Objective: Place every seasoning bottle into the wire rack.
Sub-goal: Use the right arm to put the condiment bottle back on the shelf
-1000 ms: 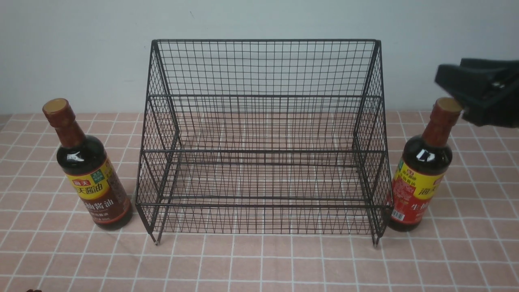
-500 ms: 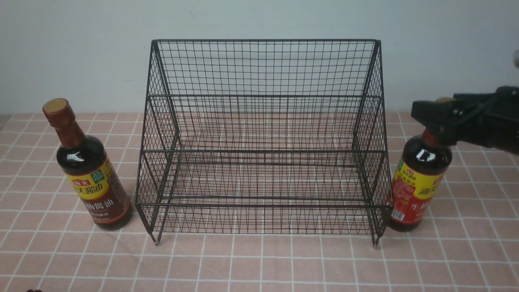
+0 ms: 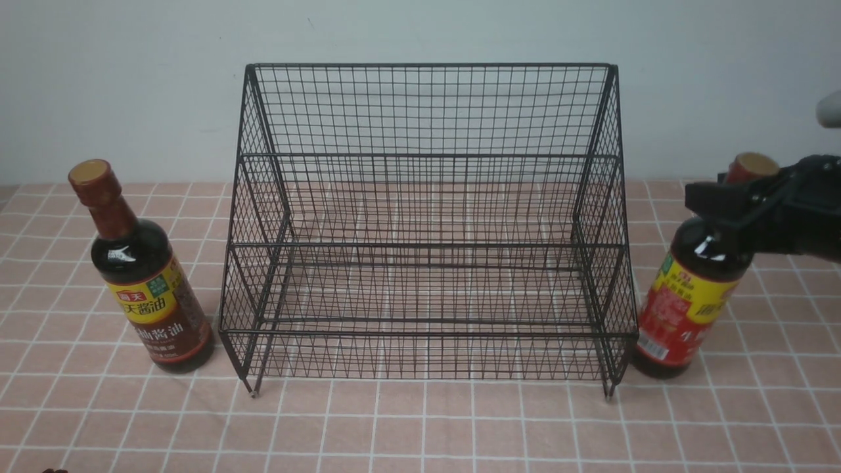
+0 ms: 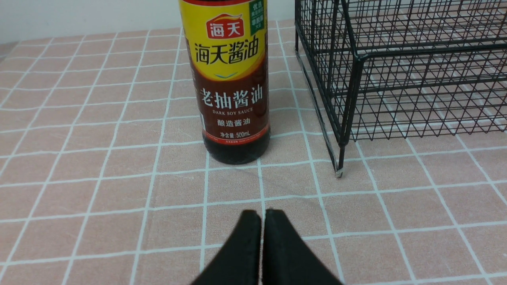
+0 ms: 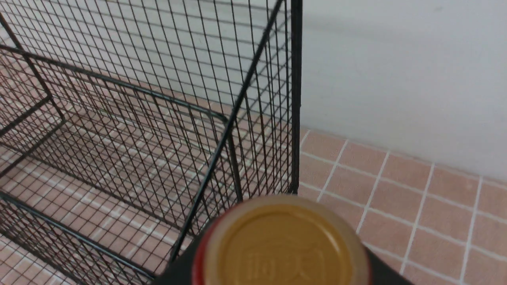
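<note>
Red-label bottle (image 3: 683, 315) neck inside right hand (image 3: 719, 197)

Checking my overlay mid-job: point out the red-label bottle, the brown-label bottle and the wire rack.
red-label bottle (image 3: 673, 312), front view, on the red part of its label.
brown-label bottle (image 3: 167, 334), front view, on the brown part of its label.
wire rack (image 3: 427, 355), front view, on its low front mesh panel.

The black right gripper (image 3: 719, 197) came down from beside the tan cap (image 3: 753, 164) and closed around the neck of the red-labelled dark soy-sauce bottle (image 3: 686, 309). The bottle tipped further away from the black wire-mesh rack (image 3: 430, 156), and its cap swung out to the right.
</note>
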You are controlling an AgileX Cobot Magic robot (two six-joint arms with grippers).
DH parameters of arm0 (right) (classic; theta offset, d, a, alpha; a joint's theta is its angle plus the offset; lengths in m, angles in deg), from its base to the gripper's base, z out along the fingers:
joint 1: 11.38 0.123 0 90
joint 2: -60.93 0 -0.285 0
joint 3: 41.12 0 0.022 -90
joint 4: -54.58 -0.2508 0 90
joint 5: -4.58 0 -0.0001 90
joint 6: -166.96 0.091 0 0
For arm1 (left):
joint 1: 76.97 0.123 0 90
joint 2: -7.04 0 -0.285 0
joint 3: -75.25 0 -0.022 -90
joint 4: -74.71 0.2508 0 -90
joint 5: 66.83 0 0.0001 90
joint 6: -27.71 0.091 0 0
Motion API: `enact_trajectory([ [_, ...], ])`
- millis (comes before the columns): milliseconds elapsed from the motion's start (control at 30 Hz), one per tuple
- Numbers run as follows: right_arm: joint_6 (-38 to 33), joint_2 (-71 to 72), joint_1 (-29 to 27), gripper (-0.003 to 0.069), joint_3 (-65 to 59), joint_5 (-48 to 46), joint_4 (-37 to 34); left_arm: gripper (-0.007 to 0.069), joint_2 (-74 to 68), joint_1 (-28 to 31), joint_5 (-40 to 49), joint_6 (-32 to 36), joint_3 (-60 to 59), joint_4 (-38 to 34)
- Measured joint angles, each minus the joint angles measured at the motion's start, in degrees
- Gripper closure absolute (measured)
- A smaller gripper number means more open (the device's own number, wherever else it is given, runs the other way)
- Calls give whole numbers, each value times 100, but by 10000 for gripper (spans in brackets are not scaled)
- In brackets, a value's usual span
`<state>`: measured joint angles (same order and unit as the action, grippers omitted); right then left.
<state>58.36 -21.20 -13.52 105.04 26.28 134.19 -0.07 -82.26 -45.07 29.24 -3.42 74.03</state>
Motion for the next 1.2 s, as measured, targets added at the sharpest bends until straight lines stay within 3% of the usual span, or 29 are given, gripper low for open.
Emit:
enact_trajectory([
  [233,301,923,0,391,841,189,291,631,0,0,0,0,0,0],
  [433,1347,853,0,391,2169,1780,811,631,0,0,0,0,0,0],
  [667,1792,333,11,391,2767,2493,910,631,0,0,0,0,0,0],
  [867,1716,-331,564,391,3050,2239,1000,631,0,0,0,0,0,0],
  [1067,1282,-1016,1490,391,3455,1315,955,631,0,0,0,0,0,0],
  [1200,1137,-1383,1781,391,3706,761,845,631,0,0,0,0,0,0],
])
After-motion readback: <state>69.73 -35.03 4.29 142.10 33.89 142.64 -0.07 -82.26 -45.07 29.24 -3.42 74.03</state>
